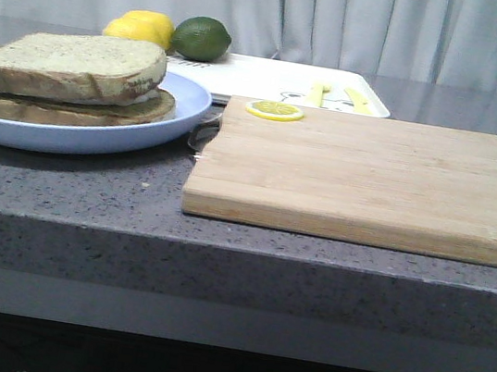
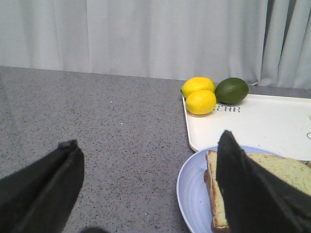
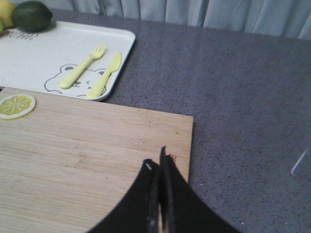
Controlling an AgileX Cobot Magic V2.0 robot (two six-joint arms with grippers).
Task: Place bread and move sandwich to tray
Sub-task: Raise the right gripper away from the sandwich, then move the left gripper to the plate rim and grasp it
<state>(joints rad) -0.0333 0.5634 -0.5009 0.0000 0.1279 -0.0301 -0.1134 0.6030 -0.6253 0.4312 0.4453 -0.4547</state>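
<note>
The thick square toast slice with its pale greenish-tan face (image 1: 65,65) already lies atop the flatter tan slice on the round pale-blue plate (image 1: 97,137), near the counter's front-left corner, so I judge the bread placed and the move not yet begun. My left gripper (image 2: 148,182) hangs spread wide beside the plate's rim; next it must take the sandwich on the plate. The flat white rectangular tray (image 1: 274,78) waits toward the back edge. My right gripper (image 3: 158,194) is pressed together, empty, over the grainy wooden cutting board (image 3: 87,160).
</note>
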